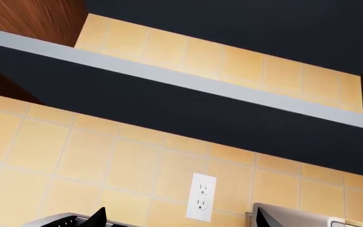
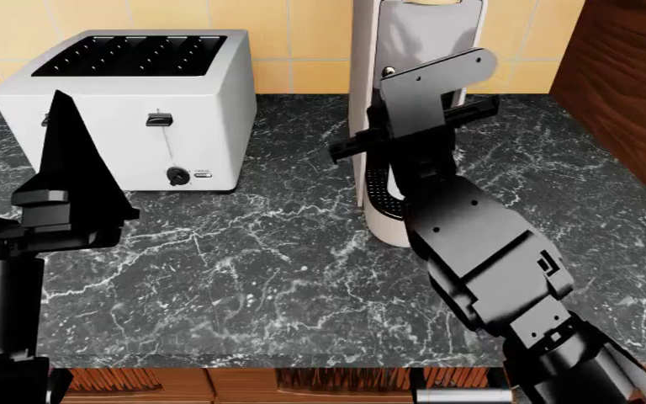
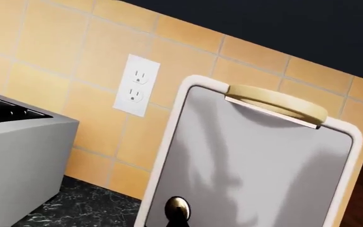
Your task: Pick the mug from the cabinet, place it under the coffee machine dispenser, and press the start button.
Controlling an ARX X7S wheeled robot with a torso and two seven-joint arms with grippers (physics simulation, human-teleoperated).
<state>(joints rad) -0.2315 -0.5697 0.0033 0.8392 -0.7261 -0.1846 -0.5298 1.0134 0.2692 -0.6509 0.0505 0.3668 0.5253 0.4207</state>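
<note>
My right gripper (image 2: 413,139) hovers before the tall grey-beige coffee machine dispenser (image 3: 251,161); I cannot tell either gripper's finger spacing.

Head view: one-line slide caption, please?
Right arm raised before the coffee machine beside a white toaster; mug partly visible.

Coffee machine dispenser (image 3: 257,161) stands beside toaster (image 3: 17,156), right of wall outlet (image 3: 135,85).
</note>
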